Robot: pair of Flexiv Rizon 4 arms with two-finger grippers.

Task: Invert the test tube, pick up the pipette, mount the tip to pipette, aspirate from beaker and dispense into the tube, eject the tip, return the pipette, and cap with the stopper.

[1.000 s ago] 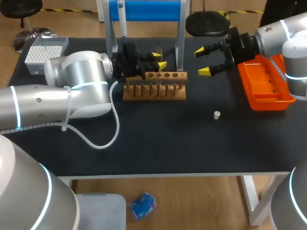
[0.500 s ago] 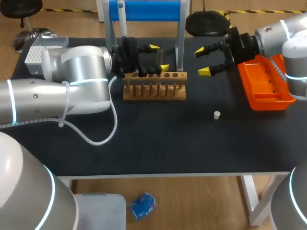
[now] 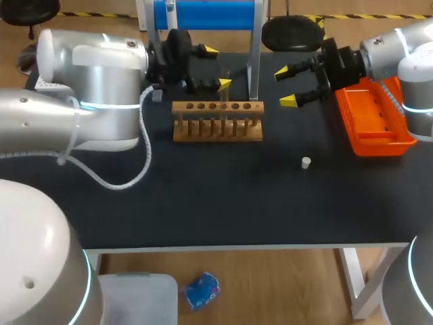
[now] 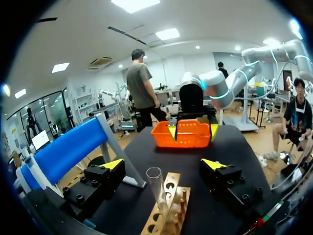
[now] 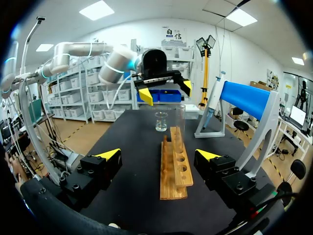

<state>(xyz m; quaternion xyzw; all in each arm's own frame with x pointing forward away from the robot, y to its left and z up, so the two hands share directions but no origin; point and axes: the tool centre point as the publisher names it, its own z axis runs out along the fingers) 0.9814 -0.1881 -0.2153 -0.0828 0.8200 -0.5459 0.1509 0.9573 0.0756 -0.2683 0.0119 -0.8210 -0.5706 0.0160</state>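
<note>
Surface (image 3: pixel 223 196): black; carries the rack and everything listed below.
Left arm (image 3: pixel 88 101): comes in from the rack's left end and reaches behind the rack.
Right arm (image 3: pixel 399 54): comes in beyond the rack's right end.
Pipette stand (image 3: pixel 203 13): blue-topped frame standing behind the rack.
Orange tray (image 3: pixel 375 125): well apart from the rack, past its right end.
Rack (image 3: pixel 218 125): wooden, with a row of holes along its top.
Left hand (image 3: pixel 218 66): above the rack's rear edge, fingers spread wide. They flank the test tube without touching it.
Right hand (image 3: pixel 286 87): off the rack's right end, pointing along it. Fingers are spread apart and hold nothing.
Pipette (image 3: pixel 171 27): hangs on the stand, behind the rack's left end.
Beaker (image 5: pixel 161 121): clear; just past the rack's far end in the right wrist view.
Test tube (image 4: pixel 155 188): upright in a rack hole, mouth up.
Stopper (image 3: pixel 306 162): white; lies in front of the rack's right end, apart from it.
</note>
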